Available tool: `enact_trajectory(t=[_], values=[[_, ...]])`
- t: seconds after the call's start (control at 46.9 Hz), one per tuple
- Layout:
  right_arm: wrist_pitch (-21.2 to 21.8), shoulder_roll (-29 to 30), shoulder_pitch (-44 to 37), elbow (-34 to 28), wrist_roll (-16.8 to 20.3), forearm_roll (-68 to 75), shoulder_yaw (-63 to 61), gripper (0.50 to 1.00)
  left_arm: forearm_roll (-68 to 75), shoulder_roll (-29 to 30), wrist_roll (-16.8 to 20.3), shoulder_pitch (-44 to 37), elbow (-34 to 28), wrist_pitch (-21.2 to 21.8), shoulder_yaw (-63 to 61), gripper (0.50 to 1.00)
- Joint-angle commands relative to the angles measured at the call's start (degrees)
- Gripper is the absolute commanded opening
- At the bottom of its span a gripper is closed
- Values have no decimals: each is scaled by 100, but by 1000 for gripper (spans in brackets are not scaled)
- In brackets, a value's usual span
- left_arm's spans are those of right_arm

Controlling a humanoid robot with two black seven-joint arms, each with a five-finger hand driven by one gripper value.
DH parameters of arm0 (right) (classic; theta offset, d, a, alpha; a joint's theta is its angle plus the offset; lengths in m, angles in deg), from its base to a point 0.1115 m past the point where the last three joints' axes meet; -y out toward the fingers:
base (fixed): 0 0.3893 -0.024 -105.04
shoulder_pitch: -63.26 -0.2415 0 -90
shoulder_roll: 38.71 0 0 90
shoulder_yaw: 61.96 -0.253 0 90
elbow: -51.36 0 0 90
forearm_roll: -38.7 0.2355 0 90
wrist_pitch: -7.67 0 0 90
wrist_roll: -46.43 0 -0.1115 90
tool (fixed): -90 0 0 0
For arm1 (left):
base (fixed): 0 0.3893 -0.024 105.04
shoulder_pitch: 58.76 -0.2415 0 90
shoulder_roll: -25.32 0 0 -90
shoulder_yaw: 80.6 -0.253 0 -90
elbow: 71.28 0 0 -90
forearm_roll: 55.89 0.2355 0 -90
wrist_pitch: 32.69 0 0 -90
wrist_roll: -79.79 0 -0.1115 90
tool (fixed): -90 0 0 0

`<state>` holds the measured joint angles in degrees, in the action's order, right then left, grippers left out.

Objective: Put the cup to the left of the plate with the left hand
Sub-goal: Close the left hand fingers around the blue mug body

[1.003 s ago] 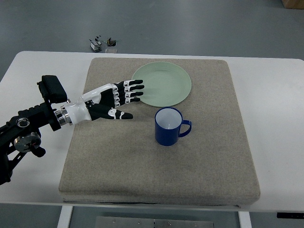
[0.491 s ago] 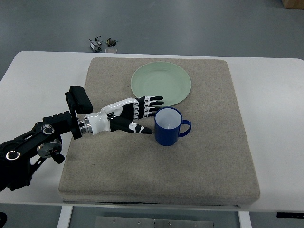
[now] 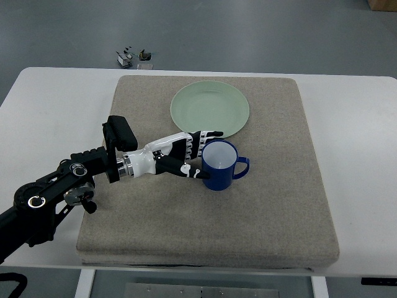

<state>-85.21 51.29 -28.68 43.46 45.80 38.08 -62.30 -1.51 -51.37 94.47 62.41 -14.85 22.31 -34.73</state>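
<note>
A blue cup (image 3: 221,165) with a white inside stands upright on the grey mat (image 3: 279,205), its handle pointing right. A pale green plate (image 3: 210,109) lies just behind it on the mat. My left hand (image 3: 197,155) reaches in from the left and is against the cup's left side. Its fingers (image 3: 208,136) lie along the far left of the rim and its thumb (image 3: 193,174) along the near left of the wall. The fingers are spread around the cup and not closed on it. The right hand is out of view.
The mat lies on a white table (image 3: 360,124). Small dark and metal parts (image 3: 133,56) lie on the floor beyond the table's far edge. My left forearm (image 3: 74,183) crosses the mat's left edge.
My left hand has moved right and toward me, from beside the plate's left edge to the cup's left side. The cup and plate have not moved.
</note>
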Motion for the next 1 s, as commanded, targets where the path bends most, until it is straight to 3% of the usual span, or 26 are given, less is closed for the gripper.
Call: enact_trajectory(t=[0.0, 0.384, 0.576, 0.853, 0.981], values=[[-2, 0, 0, 0, 1, 0, -2, 934, 20, -30, 0, 29, -1, 0, 1, 996], [7, 0, 0, 0, 1, 0, -2, 934, 143, -224, -114, 108, -9, 0, -105, 994], [-2, 0, 0, 0, 1, 0, -2, 934, 143, -233, -141, 117, -9, 107, -105, 966], [-2, 0, 0, 8, 1, 0, -2, 934, 275, -241, -141, 117, 17, 107, -105, 733], [-2, 0, 0, 8, 1, 0, -2, 934, 275, -241, -141, 117, 35, 107, -105, 675]])
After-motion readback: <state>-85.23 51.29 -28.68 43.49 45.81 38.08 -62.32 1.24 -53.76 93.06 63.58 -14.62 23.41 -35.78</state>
